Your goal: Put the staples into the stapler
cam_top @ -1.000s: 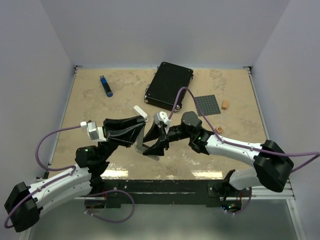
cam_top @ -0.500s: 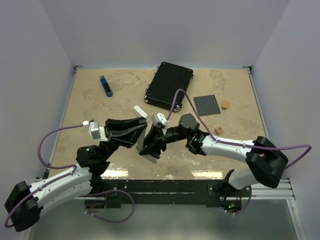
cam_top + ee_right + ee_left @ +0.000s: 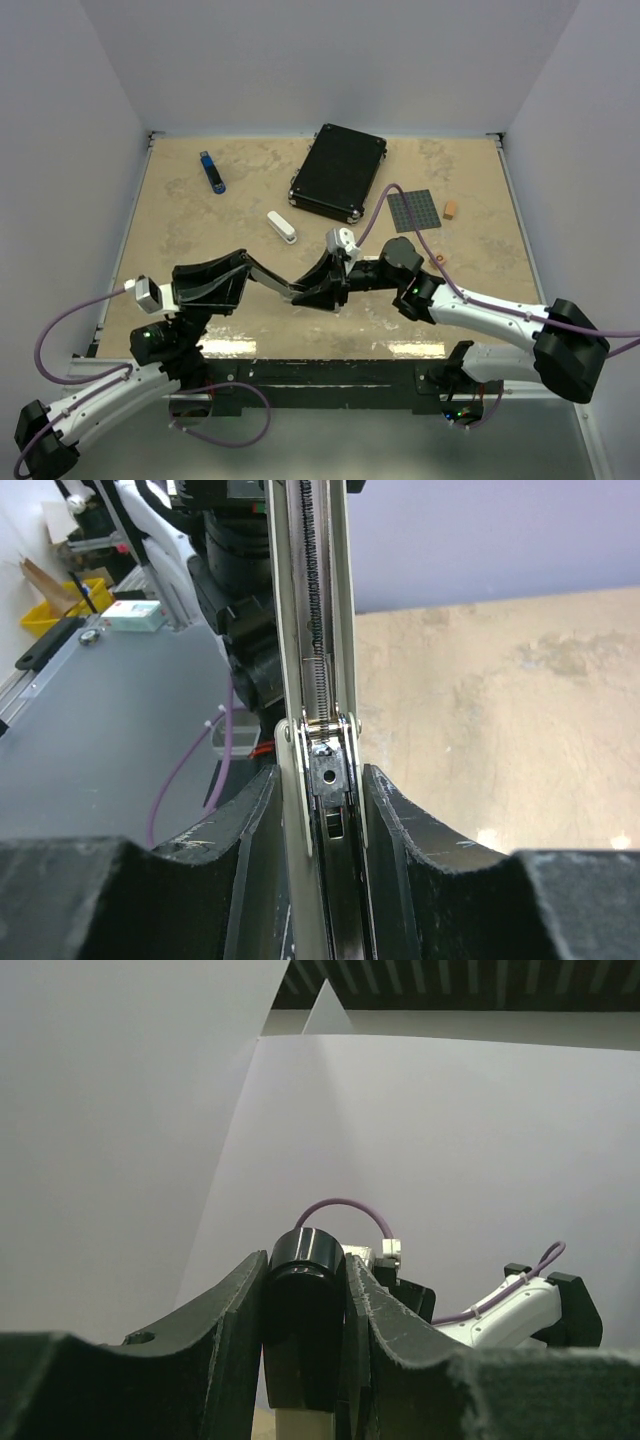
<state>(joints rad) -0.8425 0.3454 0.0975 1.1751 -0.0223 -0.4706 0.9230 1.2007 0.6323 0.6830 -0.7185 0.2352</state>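
Observation:
The stapler [image 3: 272,279] hangs opened wide above the table's near middle, stretched between both grippers. My left gripper [image 3: 238,277] is shut on its black rounded top end [image 3: 305,1310]. My right gripper [image 3: 322,287] is shut on the other part, the metal magazine [image 3: 322,730], whose spring and channel run up between the fingers in the right wrist view. The staples [image 3: 282,227], a small white box, lie on the table just beyond the stapler, apart from both grippers.
A black case [image 3: 338,170] lies at the back centre and a blue stick [image 3: 211,172] at the back left. A grey studded plate [image 3: 414,209] sits to the right, with an orange cube [image 3: 450,209] beside it and another [image 3: 438,262] near my right arm.
My right gripper has shut on the stapler's magazine. The left arm has drawn back to the left and nearer, spreading the stapler out wide. The white box now shows in full.

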